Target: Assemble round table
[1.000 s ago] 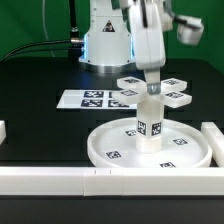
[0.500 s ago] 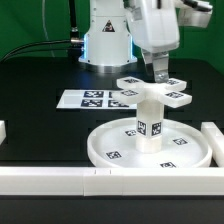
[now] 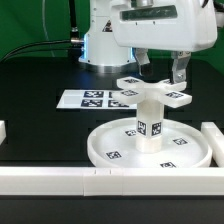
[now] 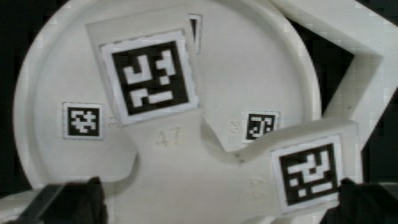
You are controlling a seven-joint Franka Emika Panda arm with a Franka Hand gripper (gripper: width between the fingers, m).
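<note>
The round disc (image 3: pixel 103 150) lies flat at the front. The short leg (image 3: pixel 150 125) stands upright in its hub. The cross-shaped foot (image 3: pixel 152 93) sits on top of the leg. My gripper (image 3: pixel 163 72) hangs just above the foot. It is open and empty, with the left finger by the gap between the foot's far arms and the right finger at the far right arm. In the wrist view the foot (image 4: pixel 151 75) fills the picture with its large tags. The disc (image 4: pixel 71 150) lies beneath it. My gripper (image 4: pixel 217 205) shows only as two dark fingertips (image 4: pixel 75 203) set wide apart.
The marker board (image 3: pixel 88 98) lies behind the disc, toward the exterior view's left. White border blocks run along the front (image 3: pixel 60 181), at the exterior view's right (image 3: pixel 212 135) and at the left edge (image 3: pixel 3 130). The robot base (image 3: pixel 103 42) stands at the back.
My gripper has risen a little and turned about its vertical axis. Its fingers still stand wide apart. The foot stays on the leg.
</note>
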